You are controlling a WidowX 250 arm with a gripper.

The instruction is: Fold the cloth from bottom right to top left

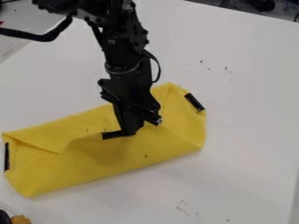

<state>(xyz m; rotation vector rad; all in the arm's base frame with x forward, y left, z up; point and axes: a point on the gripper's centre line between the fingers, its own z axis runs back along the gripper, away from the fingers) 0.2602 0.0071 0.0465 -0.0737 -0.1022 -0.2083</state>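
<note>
1. Cloth (105, 157): yellow, lying on the white surface (245, 131) across the left and centre of the view. It forms a long band, running from the lower left up towards the right.
2. Condition of cloth: folded over itself. An overlapping layer shows along the upper side; at the left end, its edge slants inward from the corner. The middle is gently rumpled beneath the gripper. Small dark specks are noted on the fabric.
3. Ends of cloth: a black strip (194, 102) sits at the right end, close to the upper corner. A second strip (7, 156) stands along the left end.
4. Gripper (135, 127): black, pointing down over the middle of the cloth. The state of the jaws cannot be told from this angle, nor whether they hold fabric.
5. Dark piece (112, 135): at the lower tip of the gripper, extending left over the cloth. Whether it belongs to the cloth or the gripper cannot be determined.
6. Arm (119, 48): black, entering from the top edge, left of centre. A black cable (29, 36) runs from it to the left edge.
7. Surroundings: an orange-brown item (21, 219) beside a black item (4, 217) in the lower left corner; small dark marks on the surface.
</note>
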